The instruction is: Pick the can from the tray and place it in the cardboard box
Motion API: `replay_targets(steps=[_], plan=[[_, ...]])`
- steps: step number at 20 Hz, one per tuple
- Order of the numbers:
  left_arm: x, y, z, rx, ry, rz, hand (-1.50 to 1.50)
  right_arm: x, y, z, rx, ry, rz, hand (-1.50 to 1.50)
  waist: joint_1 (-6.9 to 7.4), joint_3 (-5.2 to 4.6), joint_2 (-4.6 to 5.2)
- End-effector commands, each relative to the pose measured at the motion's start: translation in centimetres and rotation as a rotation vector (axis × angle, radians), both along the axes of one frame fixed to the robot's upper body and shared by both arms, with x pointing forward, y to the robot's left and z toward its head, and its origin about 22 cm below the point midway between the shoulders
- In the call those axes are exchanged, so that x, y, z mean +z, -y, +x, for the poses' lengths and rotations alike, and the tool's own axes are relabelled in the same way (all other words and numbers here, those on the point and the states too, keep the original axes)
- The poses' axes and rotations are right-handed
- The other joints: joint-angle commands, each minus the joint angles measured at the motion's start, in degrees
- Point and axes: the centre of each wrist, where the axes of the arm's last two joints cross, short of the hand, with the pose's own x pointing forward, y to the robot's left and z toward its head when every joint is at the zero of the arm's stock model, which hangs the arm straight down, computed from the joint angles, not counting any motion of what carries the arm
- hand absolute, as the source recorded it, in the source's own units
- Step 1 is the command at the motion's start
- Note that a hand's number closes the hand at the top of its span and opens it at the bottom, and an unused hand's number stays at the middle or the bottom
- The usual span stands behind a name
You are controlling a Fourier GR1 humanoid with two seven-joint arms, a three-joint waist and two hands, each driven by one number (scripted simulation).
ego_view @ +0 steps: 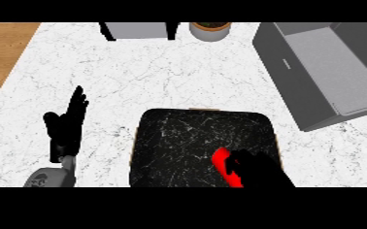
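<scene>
Two black hands show over the white marble counter [179, 77] in the head view. At five o'clock the right hand [261, 172] has its fingers curled round the red can [223, 161]. The can juts tilted from the hand's nine o'clock side, over the lower right part of the dark marbled tray [186, 136]; whether it touches the tray cannot be told. The open grey box [287, 73] lies at two o'clock, well apart from the can. At eight o'clock the left hand [64, 126] rests beside the tray, fingers straight and pointing up. A round pot [210, 30] stands at twelve o'clock.
</scene>
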Motion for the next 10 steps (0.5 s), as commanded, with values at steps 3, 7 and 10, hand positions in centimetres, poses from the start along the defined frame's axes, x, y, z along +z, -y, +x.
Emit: replay_targets(steps=[3,7,10], plan=[[0.0,-1.9,-0.5,0.024,-0.012,0.005,0.00,2.2,8.0,-1.4,0.281,0.026,-0.013,1.50,-1.59,0.17,0.50],[-0.7,-1.0,-1.4,0.039,0.001,0.009,0.00,5.7,12.2,-0.3,0.340,0.138,0.063,1.50,-2.08,0.10,0.36],[0.2,-1.7,-1.2,0.059,0.008,-0.008,0.00,7.7,14.1,-0.2,0.343,0.188,0.158,1.50,-3.04,0.11,0.04]])
